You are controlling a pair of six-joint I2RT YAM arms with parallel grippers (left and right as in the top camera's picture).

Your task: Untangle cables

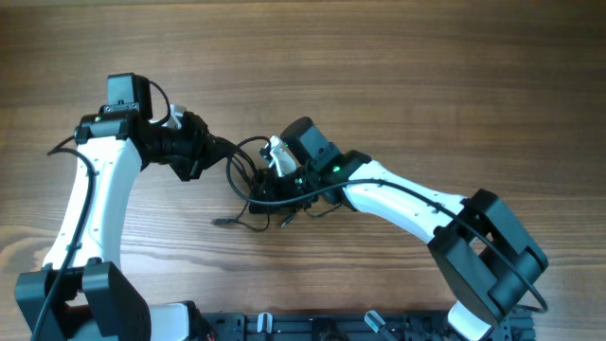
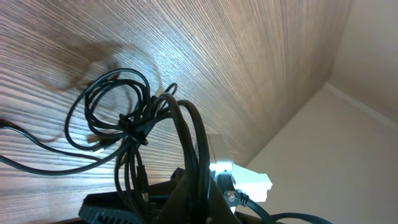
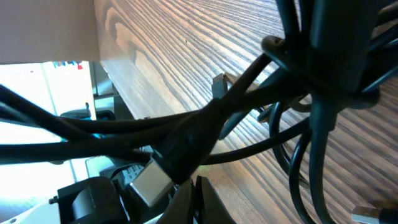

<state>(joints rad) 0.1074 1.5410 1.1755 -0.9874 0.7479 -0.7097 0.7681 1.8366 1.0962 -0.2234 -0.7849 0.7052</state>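
Overhead, left fingers (image 1: 219, 149) and right fingers (image 1: 269, 188) both pinch the tangled cables (image 1: 254, 201).

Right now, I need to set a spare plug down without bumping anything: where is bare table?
Free: the far strip of table beyond both arms, and the near patch between the left arm and right arm, in front of the cables. Crowded: the centre, where the left gripper and right gripper meet at the cables.

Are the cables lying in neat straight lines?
No, the cables loop and cross over each other in one knotted bunch.
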